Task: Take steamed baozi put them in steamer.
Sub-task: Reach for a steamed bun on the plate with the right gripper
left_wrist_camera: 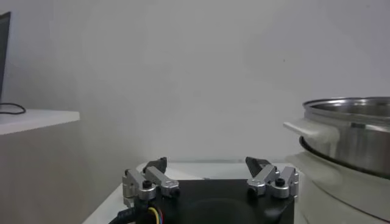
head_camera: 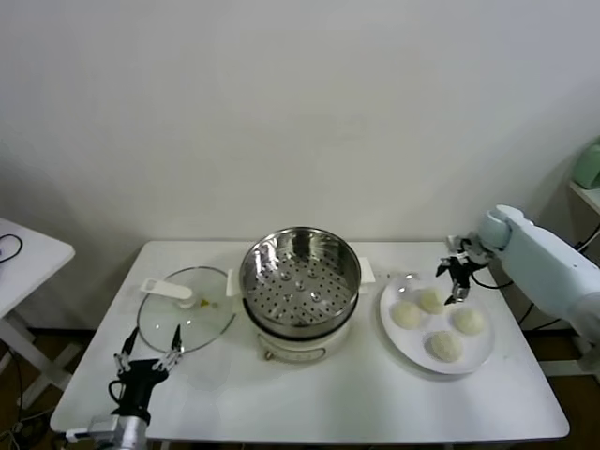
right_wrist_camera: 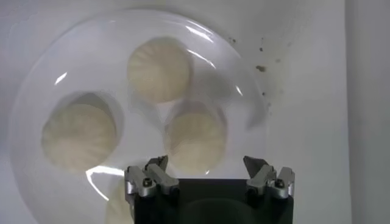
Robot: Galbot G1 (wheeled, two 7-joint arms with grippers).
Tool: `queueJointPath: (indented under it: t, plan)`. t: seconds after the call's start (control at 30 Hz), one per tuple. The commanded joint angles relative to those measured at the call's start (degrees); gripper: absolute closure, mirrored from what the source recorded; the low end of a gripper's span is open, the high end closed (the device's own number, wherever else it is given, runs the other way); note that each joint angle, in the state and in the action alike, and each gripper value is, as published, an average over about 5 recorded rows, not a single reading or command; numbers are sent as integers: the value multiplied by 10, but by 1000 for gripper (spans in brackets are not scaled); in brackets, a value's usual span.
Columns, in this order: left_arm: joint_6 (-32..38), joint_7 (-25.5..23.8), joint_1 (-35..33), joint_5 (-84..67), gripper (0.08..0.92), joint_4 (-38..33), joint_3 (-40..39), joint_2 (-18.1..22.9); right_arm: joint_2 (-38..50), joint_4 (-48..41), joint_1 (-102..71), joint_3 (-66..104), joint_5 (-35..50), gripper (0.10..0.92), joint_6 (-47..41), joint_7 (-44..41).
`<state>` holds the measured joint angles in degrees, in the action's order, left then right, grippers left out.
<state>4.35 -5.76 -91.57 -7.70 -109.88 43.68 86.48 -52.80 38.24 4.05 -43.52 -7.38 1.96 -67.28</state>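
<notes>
Several off-white steamed baozi (head_camera: 406, 314) lie on a white plate (head_camera: 480, 354) at the right of the table. My right gripper (head_camera: 457, 281) hangs open just above the plate's far side, touching nothing. In the right wrist view its jaws (right_wrist_camera: 207, 163) stand wide, with one baozi (right_wrist_camera: 195, 140) straight beneath them and two others (right_wrist_camera: 159, 70) (right_wrist_camera: 79, 137) farther off. The shiny steel steamer (head_camera: 300, 277) sits empty on its white pot base at the table's middle; its side (left_wrist_camera: 353, 131) also shows in the left wrist view. My left gripper (head_camera: 148, 354) waits open near the front left edge.
A round glass lid (head_camera: 186, 309) with a white handle lies flat to the left of the steamer, just beyond the left gripper (left_wrist_camera: 206, 163). A second white table (head_camera: 23, 258) stands at the far left. Cables hang past the table's right end.
</notes>
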Motion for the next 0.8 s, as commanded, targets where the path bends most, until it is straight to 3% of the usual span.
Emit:
queueJointPath:
  t: [0.03, 0.8]
  plan:
    - [-6, 3, 0, -1, 177, 0, 0, 0, -34, -31, 7, -19, -12, 203, 5, -8]
    - [-7, 6, -3, 0, 177, 1, 0, 2, -54, -61, -29, 43, -65, 207, 14, 3]
